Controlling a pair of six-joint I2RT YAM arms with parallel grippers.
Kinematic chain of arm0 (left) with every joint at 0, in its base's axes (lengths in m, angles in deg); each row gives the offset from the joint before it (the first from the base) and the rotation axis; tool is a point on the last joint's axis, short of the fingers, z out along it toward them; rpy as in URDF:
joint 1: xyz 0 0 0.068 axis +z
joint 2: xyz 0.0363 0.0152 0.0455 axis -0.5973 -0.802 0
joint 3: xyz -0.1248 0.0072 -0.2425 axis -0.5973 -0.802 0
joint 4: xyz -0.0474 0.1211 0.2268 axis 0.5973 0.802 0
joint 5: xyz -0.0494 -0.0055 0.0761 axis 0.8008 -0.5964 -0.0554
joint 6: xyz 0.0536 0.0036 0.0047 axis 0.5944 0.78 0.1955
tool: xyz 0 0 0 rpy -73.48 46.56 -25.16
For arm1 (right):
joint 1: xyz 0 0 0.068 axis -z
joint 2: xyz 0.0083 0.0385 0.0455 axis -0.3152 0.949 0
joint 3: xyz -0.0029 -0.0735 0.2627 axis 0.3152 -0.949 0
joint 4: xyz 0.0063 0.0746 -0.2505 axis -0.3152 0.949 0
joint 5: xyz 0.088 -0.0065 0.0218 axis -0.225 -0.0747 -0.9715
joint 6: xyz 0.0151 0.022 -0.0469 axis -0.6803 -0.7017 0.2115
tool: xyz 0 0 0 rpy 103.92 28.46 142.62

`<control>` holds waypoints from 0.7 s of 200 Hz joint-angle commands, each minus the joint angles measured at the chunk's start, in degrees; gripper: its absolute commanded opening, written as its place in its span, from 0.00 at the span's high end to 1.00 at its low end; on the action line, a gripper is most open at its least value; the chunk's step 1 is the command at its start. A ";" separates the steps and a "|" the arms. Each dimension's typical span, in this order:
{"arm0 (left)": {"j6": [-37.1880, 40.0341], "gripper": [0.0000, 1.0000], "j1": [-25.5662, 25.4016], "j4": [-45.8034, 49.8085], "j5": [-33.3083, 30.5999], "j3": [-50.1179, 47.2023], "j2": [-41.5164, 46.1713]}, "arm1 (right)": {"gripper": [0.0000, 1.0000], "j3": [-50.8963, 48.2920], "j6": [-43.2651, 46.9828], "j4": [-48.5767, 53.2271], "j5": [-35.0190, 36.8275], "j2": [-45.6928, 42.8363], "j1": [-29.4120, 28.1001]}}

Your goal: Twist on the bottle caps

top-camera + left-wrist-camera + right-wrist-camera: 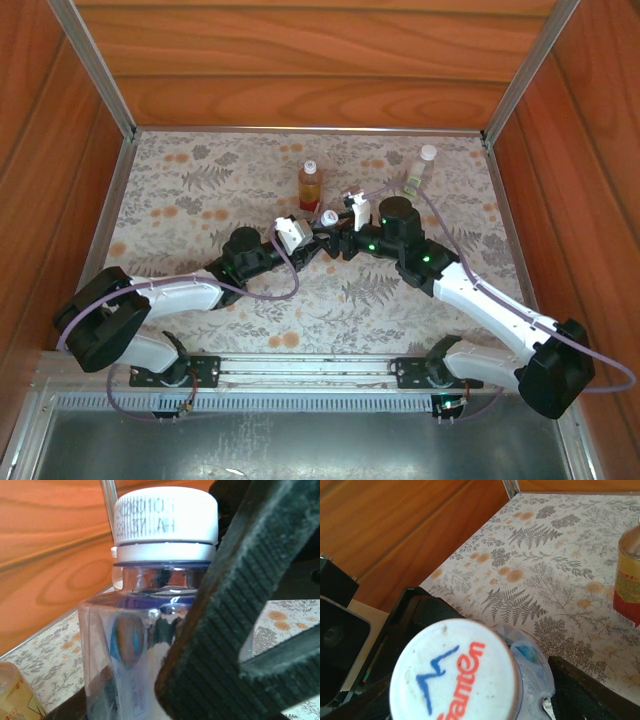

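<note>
The left gripper (316, 228) is clamped on the blue bottle (130, 630). In the left wrist view a ribbed pad (235, 605) presses on the bottle's side, below the shoulder, and the bottle stands upright in the grip. The white cap (165, 522) sits level on the neck, with its ring just above the collar. How far it is screwed down cannot be told.

The right gripper (338, 226) meets the bottle from the other side, at the top. Its jaws stand parted with the cap between them. In the right wrist view one finger (585, 692) is clear of the cap, with a strip of the bottle's shoulder showing in the gap. The other finger lies close against the cap's edge, but whether it touches cannot be told. The cap's top bears a blue mark and red lettering.

From above, the two arms come in from either side and their grippers meet near the middle of the table (200, 200). The blue bottle is between them. Whether it rests on the flowered cloth or is lifted off it cannot be told.

The amber bottle (311, 187) stands just behind the grippers, upright, with a white cap on. The green bottle (416, 176) is farther back and to the right, near the rear edge, also capped. Wood walls (300, 60) close in the table.
</note>
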 commanded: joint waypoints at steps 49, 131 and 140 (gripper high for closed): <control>0.81 0.47 -0.47 -1.71 1.68 -0.17 0.58 | 0.56 -0.27 1.07 1.20 1.66 -1.56 -0.14; -2.90 0.09 -0.48 -1.75 -9.52 -10.71 5.74 | 0.52 0.24 11.62 5.27 23.51 -0.29 1.26; -3.50 0.09 -0.54 -1.72 -10.78 -12.06 6.17 | 0.52 0.12 13.57 3.25 24.68 1.35 2.41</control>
